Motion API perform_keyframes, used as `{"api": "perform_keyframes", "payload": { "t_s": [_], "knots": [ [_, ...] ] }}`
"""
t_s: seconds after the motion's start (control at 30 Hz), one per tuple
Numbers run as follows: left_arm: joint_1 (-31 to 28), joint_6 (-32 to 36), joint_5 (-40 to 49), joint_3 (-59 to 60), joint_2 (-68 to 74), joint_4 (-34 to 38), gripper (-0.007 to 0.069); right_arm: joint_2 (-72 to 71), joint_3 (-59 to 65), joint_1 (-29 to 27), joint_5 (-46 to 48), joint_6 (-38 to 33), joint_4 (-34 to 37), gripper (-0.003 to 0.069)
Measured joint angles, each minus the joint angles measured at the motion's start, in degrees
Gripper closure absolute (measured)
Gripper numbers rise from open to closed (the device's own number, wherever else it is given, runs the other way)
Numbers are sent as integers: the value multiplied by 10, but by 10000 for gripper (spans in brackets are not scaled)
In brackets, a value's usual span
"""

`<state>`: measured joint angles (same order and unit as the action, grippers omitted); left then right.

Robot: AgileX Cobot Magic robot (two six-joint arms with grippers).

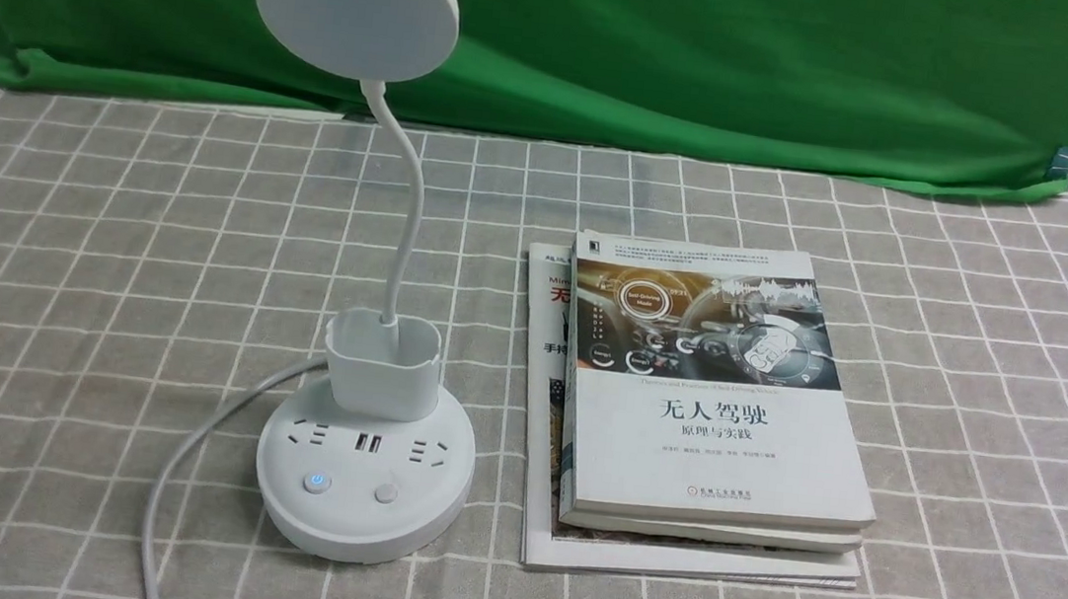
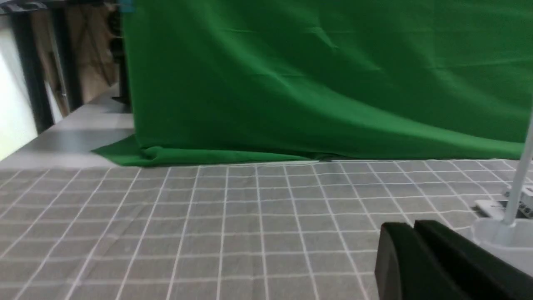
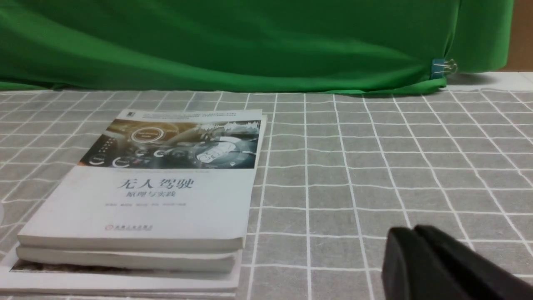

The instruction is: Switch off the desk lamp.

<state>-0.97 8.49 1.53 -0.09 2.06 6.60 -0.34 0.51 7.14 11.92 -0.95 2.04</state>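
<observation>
The desk lamp (image 1: 367,441) stands upright left of centre on the surface (image 1: 981,386), nearer the near edge than the far one, and it's in plain sight. Its round base carries sockets and two buttons facing the near edge; the left button (image 1: 317,482) glows blue, the right button (image 1: 387,493) sits plain white. A small cup rises from the back of the base, and the thin neck curves up out of it to the flat disc head, tilted up toward the far-left corner. A white cord (image 1: 179,471) trails off the base toward the near-left edge.

Just beside the lamp, toward the right, lies a stack of books (image 1: 711,407), flat, not touching the base.

The left hand (image 2: 416,258) shows dark fingers pressed together, closed on nothing, near the lamp's cup. The right hand (image 3: 416,260) looks the same: closed, empty, hovering beside the books. A green cloth (image 1: 680,47) drapes along the far edge.
</observation>
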Motion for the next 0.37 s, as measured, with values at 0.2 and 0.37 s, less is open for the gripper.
{"api": "perform_keyframes", "payload": {
  "t_s": [0.2, 0.37],
  "knots": [
    [-1, -9, 72, 4, -21, 4, 606, 0, 0, 0, 0, 0, 0, 624],
    [-1, -15, 125, 5, -22, 9, 606, 0, 0, 0, 0, 0, 0, 624]
  ]
}}
